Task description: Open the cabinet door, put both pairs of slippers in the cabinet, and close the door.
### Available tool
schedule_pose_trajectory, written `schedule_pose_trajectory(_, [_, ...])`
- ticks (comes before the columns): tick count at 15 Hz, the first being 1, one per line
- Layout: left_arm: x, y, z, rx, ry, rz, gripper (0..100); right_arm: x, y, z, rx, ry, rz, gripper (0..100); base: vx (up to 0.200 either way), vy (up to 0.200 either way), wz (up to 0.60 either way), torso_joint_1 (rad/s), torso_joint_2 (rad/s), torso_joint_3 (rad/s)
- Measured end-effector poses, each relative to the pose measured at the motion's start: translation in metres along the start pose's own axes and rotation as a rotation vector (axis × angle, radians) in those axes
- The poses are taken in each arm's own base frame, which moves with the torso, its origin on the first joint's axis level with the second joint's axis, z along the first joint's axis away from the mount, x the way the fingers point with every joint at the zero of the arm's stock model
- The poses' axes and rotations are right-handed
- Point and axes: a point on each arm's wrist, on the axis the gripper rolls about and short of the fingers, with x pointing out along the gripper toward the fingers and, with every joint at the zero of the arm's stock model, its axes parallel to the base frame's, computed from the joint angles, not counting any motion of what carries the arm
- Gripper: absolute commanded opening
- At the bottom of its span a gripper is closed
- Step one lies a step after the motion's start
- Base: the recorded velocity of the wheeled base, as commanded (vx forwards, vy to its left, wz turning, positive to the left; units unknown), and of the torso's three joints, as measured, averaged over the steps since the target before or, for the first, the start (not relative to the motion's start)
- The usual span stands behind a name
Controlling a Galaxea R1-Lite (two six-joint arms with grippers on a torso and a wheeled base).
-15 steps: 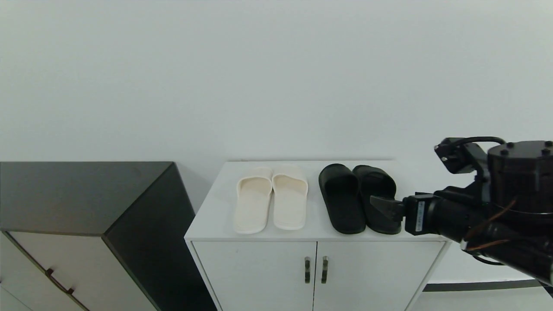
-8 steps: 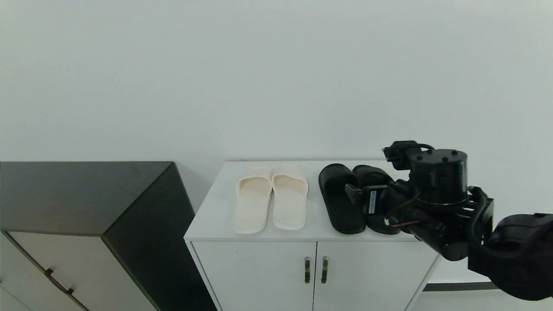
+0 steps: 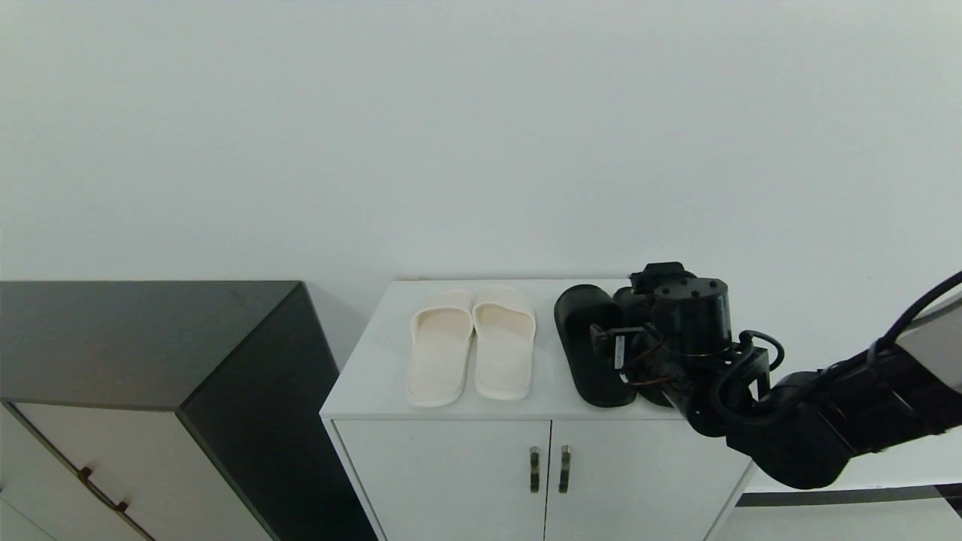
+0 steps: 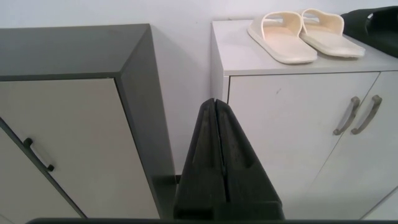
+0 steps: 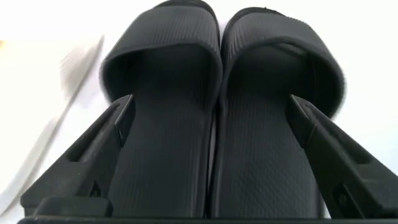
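Right gripper (image 5: 210,104) spread wide over the black slippers (image 3: 590,346) on the white cabinet (image 3: 368,383).

Head view: both pairs lie side by side on the cabinet's white top, the cream slippers (image 3: 472,346) on the left, before a plain pale wall (image 3: 481,135). The doors (image 3: 443,481) are closed, with their handles (image 3: 534,469) meeting at the middle. A dark-topped cabinet (image 3: 150,338) stands just beside. The right arm hides much of one black slipper. Left wrist view: the left gripper (image 4: 215,109) is pressed together on nothing, low before both cabinets. Right wrist view: the parted fingers (image 5: 93,162) flank both black slippers. Whether they touch is unclear, and the heels are cut off.
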Motion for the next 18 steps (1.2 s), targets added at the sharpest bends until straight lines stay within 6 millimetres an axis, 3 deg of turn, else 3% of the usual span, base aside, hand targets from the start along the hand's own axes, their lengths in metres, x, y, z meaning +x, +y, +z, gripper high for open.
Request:
schedule_pose_trajectory(12, [0.0,0.0,0.0,-0.001,0.0,0.0,0,0.06,0.002,-0.007,0.001,-0.015,-0.054,100,0.0,0.0,0.0,0.0,0.0,0.0])
schedule_pose_trajectory(13, [0.0,0.0,0.0,-0.001,0.0,0.0,0,0.063,0.001,-0.008,-0.004,-0.013,-0.054,0,0.0,0.0,0.0,0.0,0.0,0.0])
schedule_pose_trajectory(18, [0.0,0.0,0.0,0.0,0.0,0.0,0,0.072,0.003,-0.006,-0.007,-0.03,-0.058,0,0.0,0.0,0.0,0.0,0.0,0.0])
